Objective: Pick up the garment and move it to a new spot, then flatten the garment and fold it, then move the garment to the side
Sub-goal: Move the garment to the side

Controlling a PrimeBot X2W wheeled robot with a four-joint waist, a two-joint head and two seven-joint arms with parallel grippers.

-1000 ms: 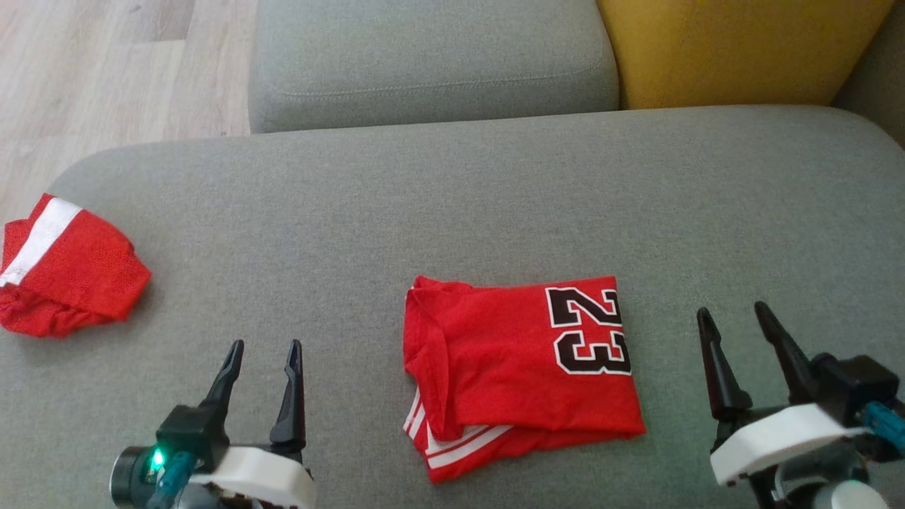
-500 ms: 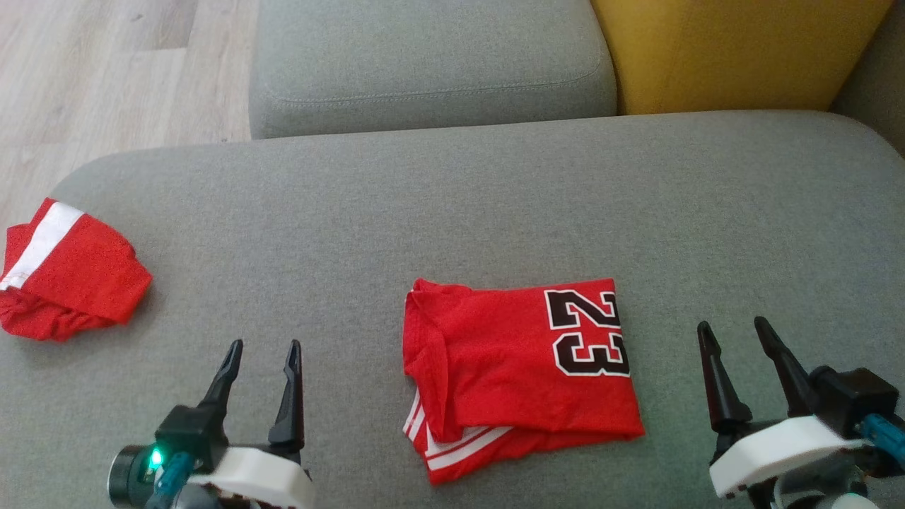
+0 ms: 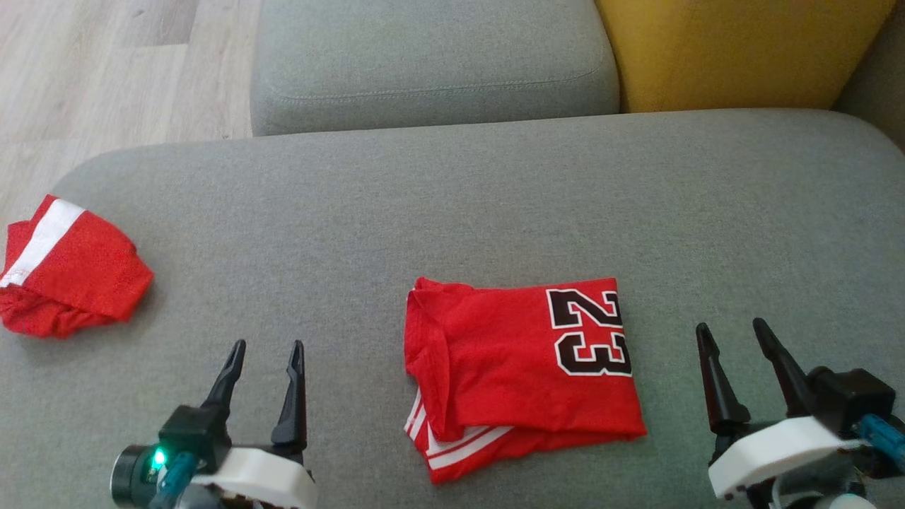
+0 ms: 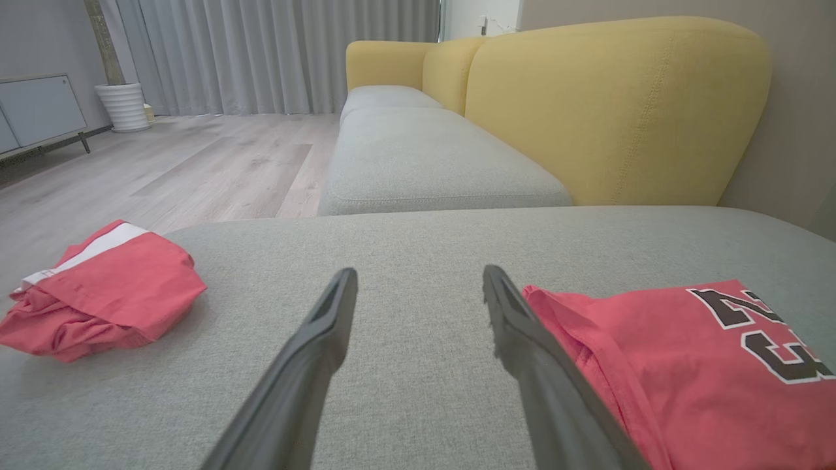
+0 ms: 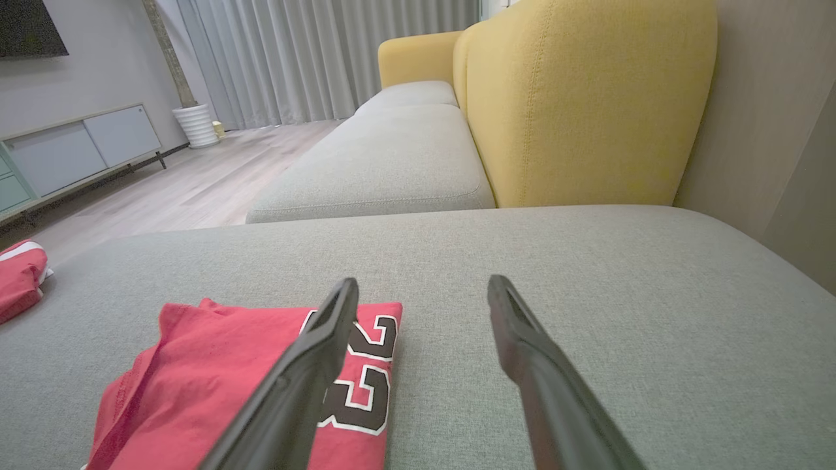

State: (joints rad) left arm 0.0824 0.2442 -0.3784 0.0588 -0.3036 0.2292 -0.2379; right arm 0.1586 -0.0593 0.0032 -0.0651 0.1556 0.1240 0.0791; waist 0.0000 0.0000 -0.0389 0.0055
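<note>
Currently catalogued: sofa scene, 5 entries.

Entry 1, garment (image 3: 520, 375): red jersey printed with 23, folded into a compact rectangle and laid flat on the grey seat cushion (image 3: 452, 212), towards its near edge. Folding is judged complete. The move to the side is judged not yet done, which would explain the central placement.

Entry 2, left end effector (image 3: 268, 345): fingers spread, nothing gripped, held low near the garment's left edge, apart from it.

Entry 3, right end effector (image 3: 730, 325): fingers spread, nothing gripped, held to the right of the garment, apart from it. The flanking stance of entries 2 and 3 is judged to be staging for a grasp by entry 3 alone.

Entry 4, second red garment (image 3: 67, 272): bunched, white band on top, set at the cushion's far left, well apart from entry 1. That spot is possibly where pieces are put aside.

Entry 5, views compared. From the head view the whole outline of entry 1 is given, with white stripes (image 3: 452, 438) at its near-left corner and the gaps to both end effectors. From the wrist views the room is supplied instead: curtains (image 4: 281, 52), a white planter (image 4: 124, 104), a low cabinet (image 5: 85, 140) and the yellow backrest (image 5: 588, 98) at full height. How little the fold rises off the cushion is also shown there.
</note>
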